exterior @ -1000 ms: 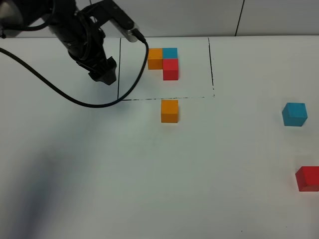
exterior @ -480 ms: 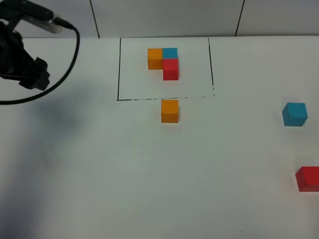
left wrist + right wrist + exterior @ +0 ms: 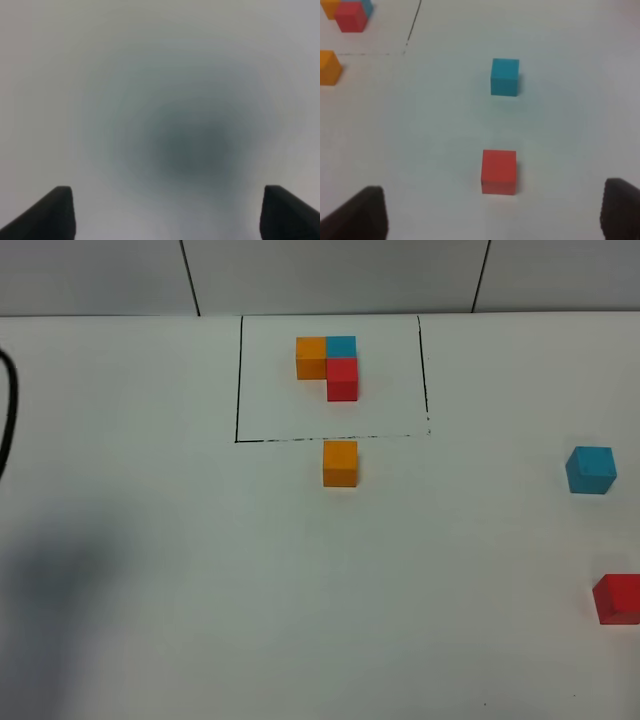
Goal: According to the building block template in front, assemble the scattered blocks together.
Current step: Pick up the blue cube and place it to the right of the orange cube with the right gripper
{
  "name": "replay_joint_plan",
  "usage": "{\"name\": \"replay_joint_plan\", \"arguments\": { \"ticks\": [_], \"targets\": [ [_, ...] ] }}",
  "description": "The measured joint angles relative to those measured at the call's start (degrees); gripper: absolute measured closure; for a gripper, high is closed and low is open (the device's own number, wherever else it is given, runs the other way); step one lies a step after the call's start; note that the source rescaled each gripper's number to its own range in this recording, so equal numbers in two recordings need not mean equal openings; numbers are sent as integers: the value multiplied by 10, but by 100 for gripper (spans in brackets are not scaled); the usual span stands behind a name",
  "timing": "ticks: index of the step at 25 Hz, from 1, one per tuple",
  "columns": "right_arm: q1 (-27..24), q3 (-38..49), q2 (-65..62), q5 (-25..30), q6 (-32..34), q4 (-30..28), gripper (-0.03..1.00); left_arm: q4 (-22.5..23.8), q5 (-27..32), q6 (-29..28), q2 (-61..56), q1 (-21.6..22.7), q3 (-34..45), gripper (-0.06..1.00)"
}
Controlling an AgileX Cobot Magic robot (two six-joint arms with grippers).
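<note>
The building block template [image 3: 327, 365] sits at the back inside a thin black rectangle [image 3: 237, 380]: orange, cyan and red cubes in an L. Of the scattered blocks, the orange one [image 3: 340, 463] lies just in front of that frame. The cyan one [image 3: 591, 470] and the red one [image 3: 617, 598] lie far right. Neither arm shows in the high view. My left gripper [image 3: 167, 200] is open over bare, blurred table. My right gripper [image 3: 492, 205] is open, with the red block [image 3: 499, 171] just ahead of it. Beyond are the cyan block [image 3: 505, 76], the orange block [image 3: 329, 67] and the template [image 3: 350, 12].
A black cable [image 3: 8, 410] curves in at the left edge of the white table [image 3: 200, 570], above a soft shadow. Grey wall panels [image 3: 330, 275] close off the back.
My left arm has swung away to the left and out of the high view, leaving only its cable and shadow. No block has moved.
</note>
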Motion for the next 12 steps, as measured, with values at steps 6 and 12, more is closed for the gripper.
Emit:
{"name": "replay_joint_plan", "arguments": {
  "ticks": [6,12],
  "targets": [
    [0,0,0,0,0,0,23,12,-10,-35,-171,-4,103,4],
    [0,0,0,0,0,0,23,-8,8,-38,-318,-26,170,4]
  ]
}}
